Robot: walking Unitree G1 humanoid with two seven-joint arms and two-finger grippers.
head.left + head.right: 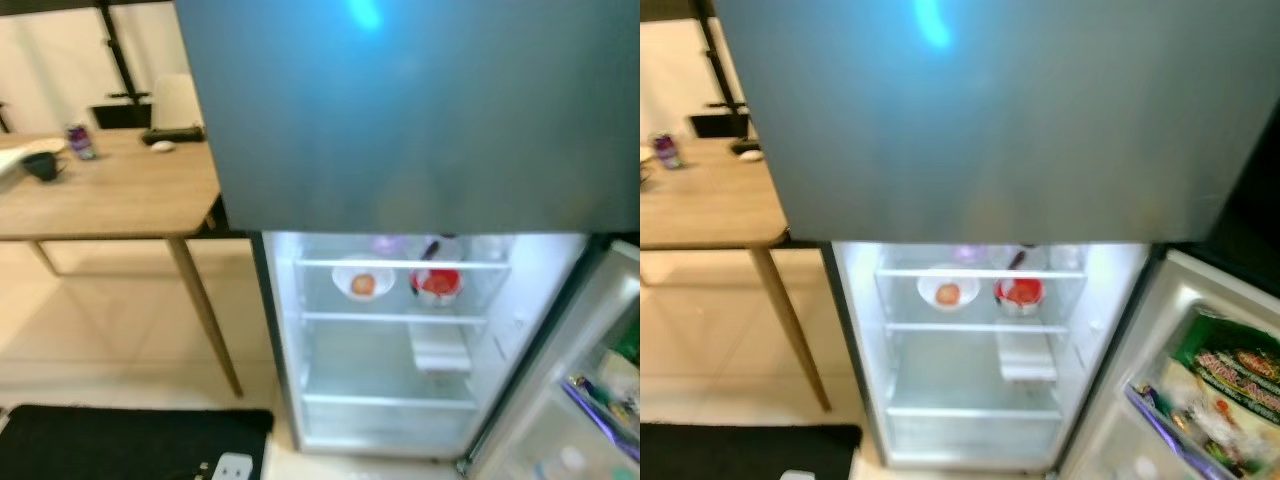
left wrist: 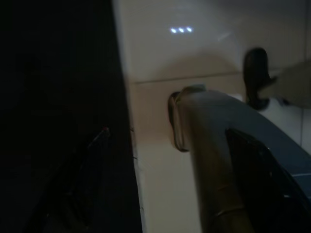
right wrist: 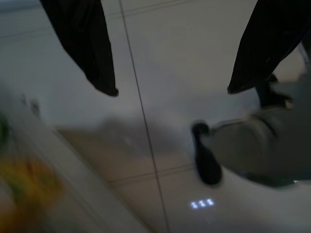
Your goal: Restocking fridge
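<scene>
Two shelves: the fridge [image 1: 400,340] stands open at its lower compartment, lit inside, with glass shelves one above the other; its upper door [image 1: 420,110] is closed and dark grey.
Second shelf from the top: a white bowl [image 1: 362,279] with something orange-red in it sits just beside a red-and-white container [image 1: 436,284]; both are blurred, so I cannot name the contents.
Above them: pale shapes on the top shelf, too blurred to tell.
Lower shelf: a small white tray or drawer [image 1: 440,350] sits toward the right side of the compartment.
Fridge door: swung open on the robot's right, its door racks [image 1: 1200,400] holding packets, one of them green with printed lettering [image 1: 1230,365]; the rest is a jumble I cannot sort out.
Left of the fridge: a wooden table [image 1: 110,190] with slanted legs stands on pale floor tiles; on it are a dark cup [image 1: 42,165], a small purple can [image 1: 80,141] and a few white and black items at the far edge.
Floor in front: a black mat [image 1: 130,440] lies near the fridge's foot, with a small white object [image 1: 232,466] on its near edge.
Right gripper [image 3: 170,73]: hangs over the pale tiled floor, its two black fingers [image 3: 92,53] well apart and holding nothing; the robot's own foot shows below it.
Left gripper: its wrist view is very dark, showing floor tiles, the mat's edge and part of the robot's leg; I cannot tell how its fingers stand.
</scene>
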